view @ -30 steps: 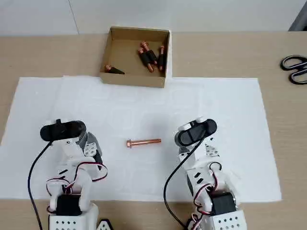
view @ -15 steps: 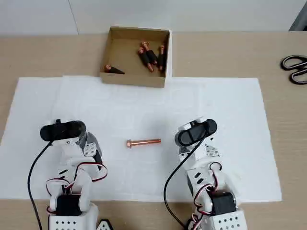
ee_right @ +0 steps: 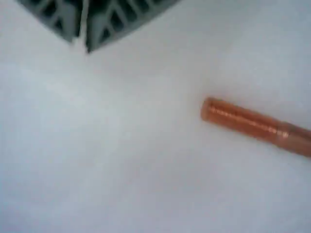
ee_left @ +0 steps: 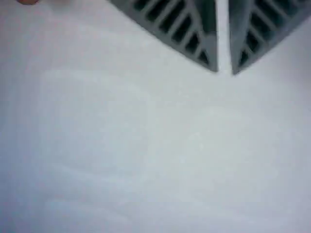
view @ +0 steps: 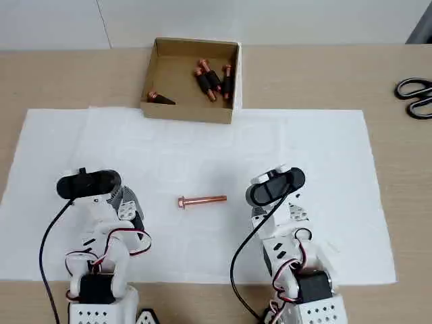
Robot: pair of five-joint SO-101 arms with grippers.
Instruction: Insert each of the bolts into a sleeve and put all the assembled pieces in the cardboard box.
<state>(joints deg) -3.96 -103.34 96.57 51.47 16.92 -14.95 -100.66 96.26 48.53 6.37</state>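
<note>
In the high view my left arm and right arm sat at the near edge of the white sheet, with the bare bolt lying flat on the sheet between them, touching neither. Its head pointed toward my left arm and its plain end toward my right.

My left gripper, in its own wrist view, hung over plain white sheet. Its 2 ribbed fingers were drawn together with a thin slit left between the tips, and nothing was held.

My right gripper had its fingers closed the same way, also around nothing. In that wrist view the bolt lay apart from the fingertips, its rounded plain end turned toward them and its copper shaft running off the edge of the frame.

The high view took in the far side of the table. The cardboard box stood just beyond the sheet's far edge, open on top. A cluster of assembled pieces, copper bolts in black sleeves, lay toward 1 side wall of it, and 1 more piece lay in the opposite near corner. A pair of scissors rested on the bare wood, well apart from everything else.
</note>
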